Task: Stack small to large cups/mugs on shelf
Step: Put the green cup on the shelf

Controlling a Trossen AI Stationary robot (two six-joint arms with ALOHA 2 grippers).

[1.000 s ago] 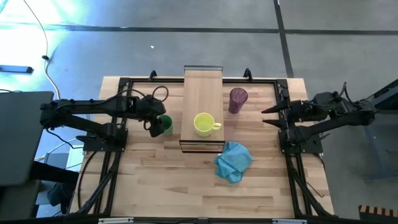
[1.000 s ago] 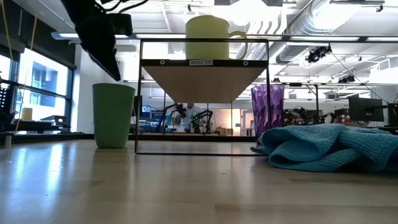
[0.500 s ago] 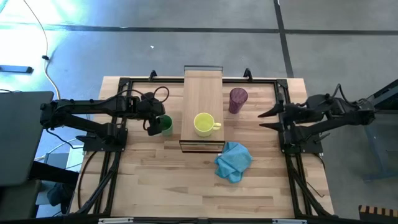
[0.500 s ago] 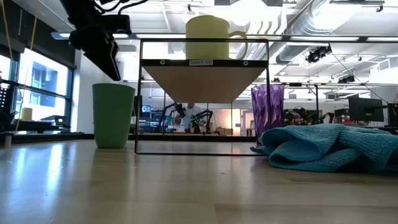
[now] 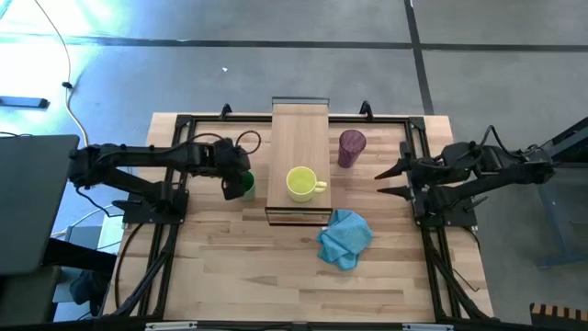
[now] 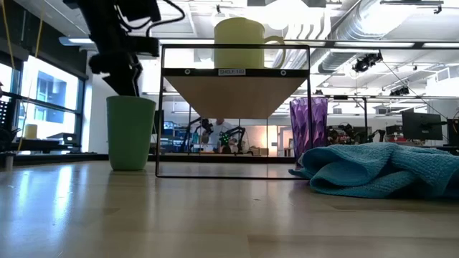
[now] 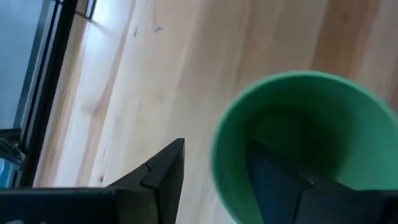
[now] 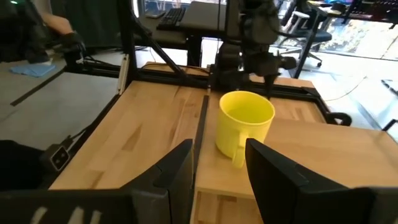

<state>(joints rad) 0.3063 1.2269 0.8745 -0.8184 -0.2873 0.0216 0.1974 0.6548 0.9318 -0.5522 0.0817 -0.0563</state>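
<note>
The yellow mug (image 5: 301,183) stands upright on the shelf (image 5: 300,129), toward its near end, handle to the right. Left of the shelf, the green cup (image 5: 248,188) stands on the table. My left gripper (image 5: 235,184) is over that cup's left rim, open and pointing steeply down. In the left wrist view, one finger (image 7: 277,180) is over the cup's mouth (image 7: 298,137) and the other (image 7: 163,174) is outside the wall. I see no touch. The purple tumbler (image 5: 351,147) stands right of the shelf. My right gripper (image 5: 390,176) hovers open at the table's right, facing the yellow mug (image 8: 244,124).
A crumpled blue cloth (image 5: 344,237) lies on the table by the shelf's near right corner. A dark frame (image 5: 184,124) runs round the tabletop's far part. The nearest strip of the table (image 5: 294,285) is bare wood.
My left gripper has moved down and a little toward the table's right, from beside the green cup to over its left rim, and it has rolled somewhat. My right gripper has moved toward the table's left, nearer the shelf. The cups have kept still.
</note>
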